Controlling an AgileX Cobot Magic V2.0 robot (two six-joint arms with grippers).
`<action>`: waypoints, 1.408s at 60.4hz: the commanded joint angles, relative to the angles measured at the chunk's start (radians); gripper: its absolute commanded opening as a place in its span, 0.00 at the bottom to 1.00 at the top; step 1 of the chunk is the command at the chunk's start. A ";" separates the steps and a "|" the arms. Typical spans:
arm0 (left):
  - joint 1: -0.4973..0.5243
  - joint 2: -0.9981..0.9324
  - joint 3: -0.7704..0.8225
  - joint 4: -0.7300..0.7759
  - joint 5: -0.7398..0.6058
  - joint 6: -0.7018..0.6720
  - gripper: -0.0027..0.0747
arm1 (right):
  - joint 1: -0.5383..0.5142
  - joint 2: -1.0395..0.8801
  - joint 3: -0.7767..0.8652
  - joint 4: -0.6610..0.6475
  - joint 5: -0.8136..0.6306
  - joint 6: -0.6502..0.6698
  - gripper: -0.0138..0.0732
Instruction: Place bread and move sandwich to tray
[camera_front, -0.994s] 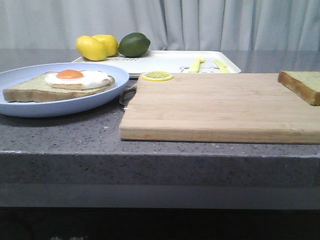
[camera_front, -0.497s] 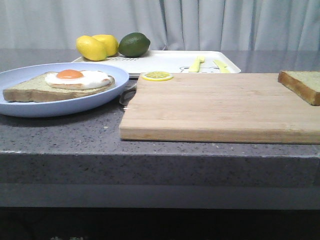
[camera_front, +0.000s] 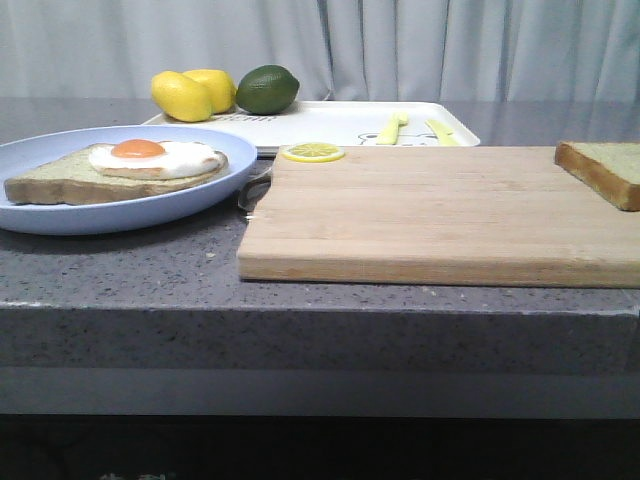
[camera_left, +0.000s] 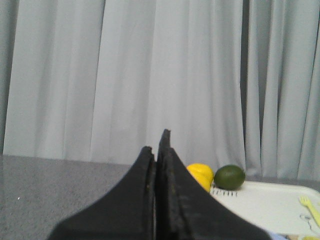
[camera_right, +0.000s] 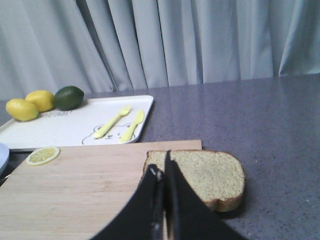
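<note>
The bread (camera_front: 603, 170) lies on the right end of the wooden cutting board (camera_front: 430, 215), partly overhanging it; it also shows in the right wrist view (camera_right: 205, 176). The sandwich (camera_front: 115, 170), toast with a fried egg, sits on the round pale-blue plate (camera_front: 150, 212) at the left. The white tray (camera_front: 330, 125) lies behind the board; it shows in both wrist views (camera_right: 70, 127) (camera_left: 265, 205). My left gripper (camera_left: 157, 147) is shut and empty, raised, facing the curtain. My right gripper (camera_right: 161, 167) is shut and empty, just short of the bread. Neither gripper shows in the front view.
Two lemons (camera_front: 192, 92) and an avocado (camera_front: 267, 88) sit at the tray's far left corner. A yellow fork (camera_right: 112, 121) and knife (camera_right: 132, 125) lie on the tray. A lemon slice (camera_front: 313, 152) lies on the board's far left corner. A curtain hangs behind.
Nothing has visibly changed apart from a very slight shift of the whole picture.
</note>
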 joint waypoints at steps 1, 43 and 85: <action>0.001 0.147 -0.101 0.038 0.038 -0.006 0.01 | 0.000 0.142 -0.099 0.001 -0.014 -0.001 0.09; 0.001 0.455 -0.184 0.056 -0.068 -0.006 0.83 | 0.001 0.380 -0.191 0.001 -0.130 -0.001 0.86; 0.001 0.457 -0.184 0.056 -0.070 -0.006 0.69 | -0.263 1.029 -0.749 0.024 0.367 0.000 0.86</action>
